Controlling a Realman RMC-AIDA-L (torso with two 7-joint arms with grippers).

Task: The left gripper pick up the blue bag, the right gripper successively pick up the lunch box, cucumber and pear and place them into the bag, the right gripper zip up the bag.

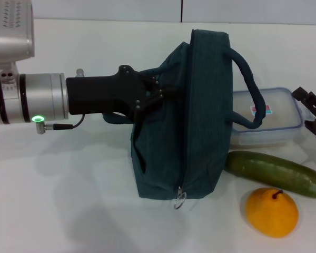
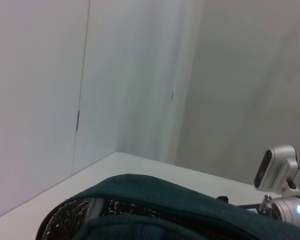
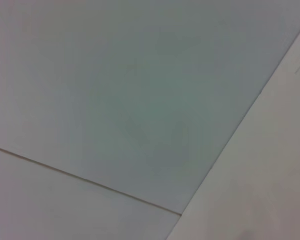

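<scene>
Two claws show in the head view. The left claw (image 1: pixel 159 95) reaches in from the robot's left, its black body ending at the left side of the blue bag (image 1: pixel 184 126); its fingers are closed on the bag's fabric there, so the bag stands upright on the white counter (image 1: pixel 68 200). The bag's zipper runs down its middle face, with the metal ring pull (image 1: pixel 179 200) hanging at the lower end near the counter. One handle (image 1: pixel 250 89) loops out to the robot's right, over the lunch box (image 1: pixel 276 118).

The lunch box lies on the counter just behind and right of the bag, partly hidden by it. The cucumber (image 1: pixel 276 172) lies in front of the lunch box, its end close to the bag's lower corner. The pear (image 1: pixel 272 212) sits just in front of the cucumber, stem up.

The right claw (image 1: pixel 313 113) enters at the right edge beside the lunch box; whether it is spread or closed I cannot tell.

The left wrist view shows the bag's rim and silver lining (image 2: pixel 75 215).
</scene>
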